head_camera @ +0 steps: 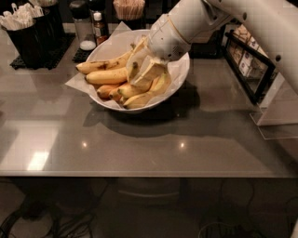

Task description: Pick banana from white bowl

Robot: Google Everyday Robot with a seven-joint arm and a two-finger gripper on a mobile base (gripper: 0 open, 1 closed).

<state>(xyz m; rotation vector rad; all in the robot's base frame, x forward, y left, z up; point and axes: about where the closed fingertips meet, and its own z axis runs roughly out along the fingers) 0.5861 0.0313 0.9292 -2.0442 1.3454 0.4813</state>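
The white bowl lined with crinkled white paper stands at the back middle of the grey table and holds several bananas. The plump clean yellow banana lies in the bowl's left half, its dark tip pointing left. A longer banana with a brown bruise lies just behind it. My gripper reaches down into the bowl from the upper right, open, its fingers set on either side of another banana to the right of the plump one, over the bananas in the bowl's middle. The arm hides the bowl's far right part.
A black caddy with white plastic cutlery stands at the back left. A shaker, a small sauce bottle and a cup of sticks stand behind the bowl. A dark rack of packets and a clear stand are at the right.
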